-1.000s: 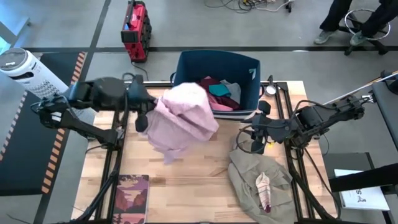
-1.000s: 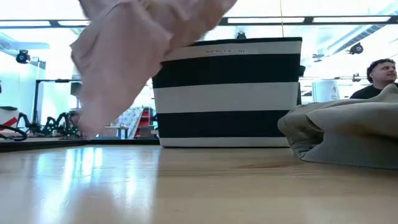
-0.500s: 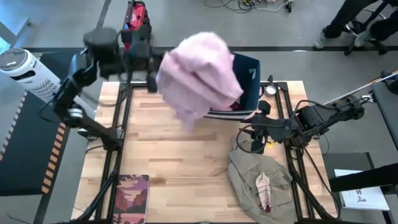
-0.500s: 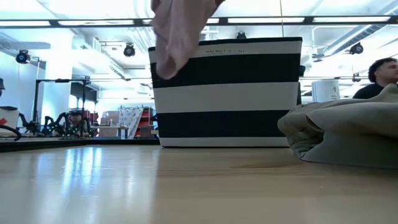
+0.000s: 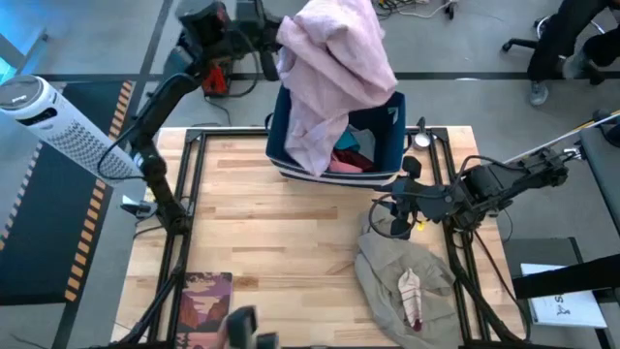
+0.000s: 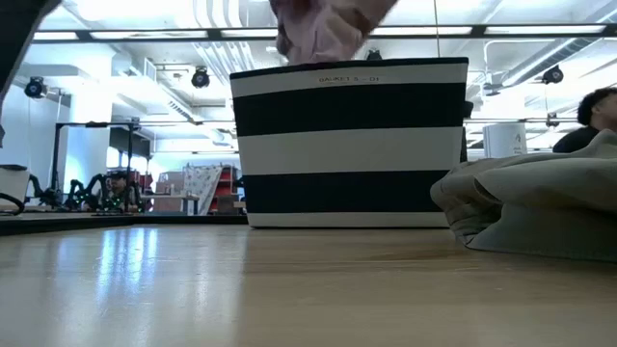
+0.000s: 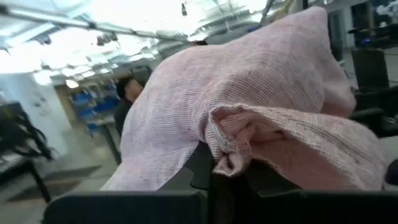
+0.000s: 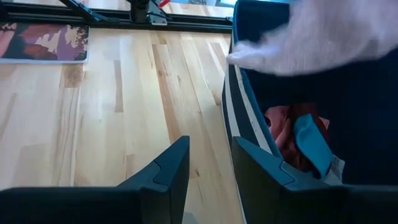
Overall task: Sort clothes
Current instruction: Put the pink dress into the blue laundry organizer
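Left gripper raised high above bin, clamped on lilac-pink garment; garment hangs long axis vertical, lower end trailing into bin. Inside bin: one coral piece, one teal piece, one dark maroon piece, one grey piece. One beige-khaki garment flat on table, one cream-white piece with a maroon end on top. Right gripper beside bin, fingers parted, empty

Bright, even overhead light; ceiling strips glare white in the low view, and the near worktop shines softly. The lifted lilac-pink garment smears with motion blur.
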Available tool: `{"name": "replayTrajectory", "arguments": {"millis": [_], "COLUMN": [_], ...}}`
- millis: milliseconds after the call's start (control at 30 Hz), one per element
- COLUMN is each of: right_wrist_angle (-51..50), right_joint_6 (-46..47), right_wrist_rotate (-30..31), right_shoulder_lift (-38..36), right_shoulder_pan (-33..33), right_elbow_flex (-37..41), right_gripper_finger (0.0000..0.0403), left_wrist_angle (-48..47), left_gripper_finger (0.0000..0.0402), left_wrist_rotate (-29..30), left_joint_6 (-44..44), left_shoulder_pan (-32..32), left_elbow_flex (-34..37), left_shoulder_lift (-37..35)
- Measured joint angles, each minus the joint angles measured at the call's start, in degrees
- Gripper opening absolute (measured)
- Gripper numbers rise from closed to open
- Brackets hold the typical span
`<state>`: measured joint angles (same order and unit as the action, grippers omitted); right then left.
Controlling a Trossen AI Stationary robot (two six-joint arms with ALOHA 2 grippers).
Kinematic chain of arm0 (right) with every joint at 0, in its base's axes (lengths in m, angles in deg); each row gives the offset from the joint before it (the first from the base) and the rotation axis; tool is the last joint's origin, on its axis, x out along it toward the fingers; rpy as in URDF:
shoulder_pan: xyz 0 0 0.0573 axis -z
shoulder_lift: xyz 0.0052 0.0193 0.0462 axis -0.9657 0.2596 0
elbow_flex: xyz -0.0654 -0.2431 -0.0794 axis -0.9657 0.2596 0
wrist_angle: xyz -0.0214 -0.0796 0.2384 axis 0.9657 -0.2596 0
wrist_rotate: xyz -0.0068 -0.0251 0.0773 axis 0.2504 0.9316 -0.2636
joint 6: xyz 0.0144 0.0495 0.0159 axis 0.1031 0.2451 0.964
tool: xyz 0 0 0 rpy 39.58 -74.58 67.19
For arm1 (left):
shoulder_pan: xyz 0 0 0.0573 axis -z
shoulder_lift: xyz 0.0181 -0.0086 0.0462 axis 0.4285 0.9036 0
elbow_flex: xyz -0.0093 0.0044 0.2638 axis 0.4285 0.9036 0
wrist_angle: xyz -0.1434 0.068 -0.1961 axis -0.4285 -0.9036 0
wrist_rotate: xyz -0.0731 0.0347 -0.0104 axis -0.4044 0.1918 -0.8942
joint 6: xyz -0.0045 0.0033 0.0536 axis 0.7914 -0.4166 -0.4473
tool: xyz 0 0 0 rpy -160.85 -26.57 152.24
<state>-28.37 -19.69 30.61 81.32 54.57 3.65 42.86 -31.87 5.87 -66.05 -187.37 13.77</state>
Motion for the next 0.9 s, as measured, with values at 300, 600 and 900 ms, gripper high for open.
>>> {"name": "replayTrajectory", "arguments": {"millis": [300,600,900], "right_wrist_angle": [0.00,-0.35,-0.23], "right_joint_6": [0.06,-0.26,-0.04], "right_wrist_rotate": [0.48,0.46,0.45], "right_shoulder_lift": [0.00,0.00,0.00], "right_shoulder_pan": [0.00,0.00,0.02], "right_elbow_flex": [-0.02,-0.04,-0.04], "right_gripper_finger": [0.0112,0.0103,0.0095], "left_wrist_angle": [-3.51,-20.75,-13.93], "left_gripper_finger": [0.0007,0.0007,0.0008], "left_wrist_rotate": [-6.77,-6.41,-2.26], "left_joint_6": [0.74,-5.47,-5.27], "left_shoulder_pan": [-0.25,1.11,1.55], "left_elbow_flex": [0.28,6.65,20.29], "left_shoulder_lift": [6.52,9.92,10.63]}}
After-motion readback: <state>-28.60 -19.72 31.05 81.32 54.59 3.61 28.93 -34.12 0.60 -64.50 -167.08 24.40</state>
